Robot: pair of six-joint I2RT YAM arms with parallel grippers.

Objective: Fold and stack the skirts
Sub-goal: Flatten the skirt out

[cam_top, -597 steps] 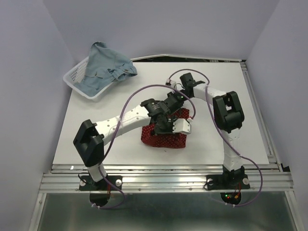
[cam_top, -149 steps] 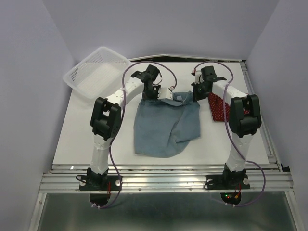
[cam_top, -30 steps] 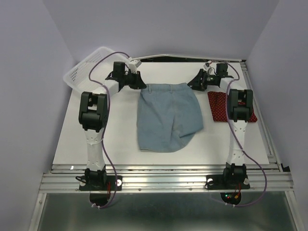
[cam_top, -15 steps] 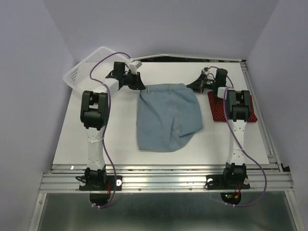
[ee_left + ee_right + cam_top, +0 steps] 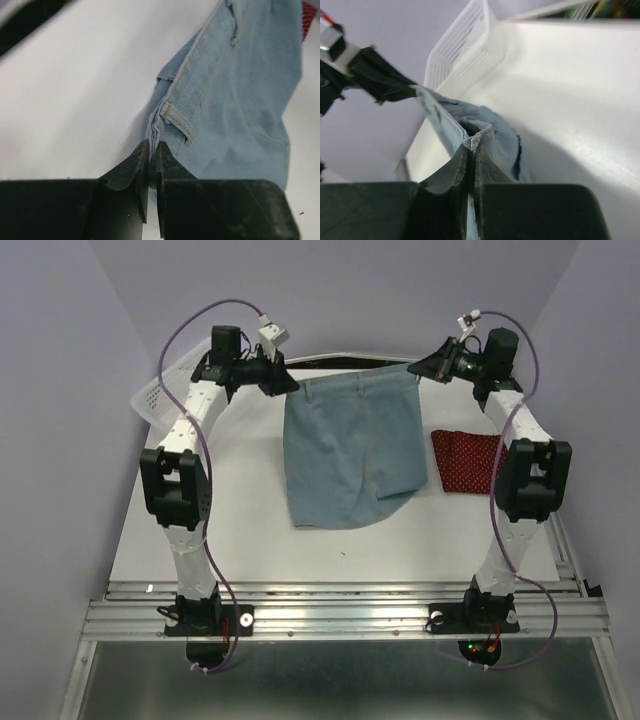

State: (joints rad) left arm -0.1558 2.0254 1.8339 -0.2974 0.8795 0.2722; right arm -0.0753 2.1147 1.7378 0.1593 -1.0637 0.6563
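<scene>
Two skirts, two grippers, one basket.

Denim skirt [image 5: 352,445]: waistband stretched between both grippers above far side of table [image 5: 230,530], cloth hanging toward near edge. Hem maybe touching table, hard to tell from above.

Left gripper [image 5: 291,387]: clamped tight on waistband's left corner. Right gripper [image 5: 419,369]: pinched on right corner.

Red skirt [image 5: 468,462]: folded flat on table, just right of denim.

Basket [image 5: 150,397]: white, far left corner, behind left arm.

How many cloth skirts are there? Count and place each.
2. The light blue denim skirt hangs between the left gripper and right gripper; the dark red dotted skirt lies flat on the white table beside it. None looks hidden.
</scene>
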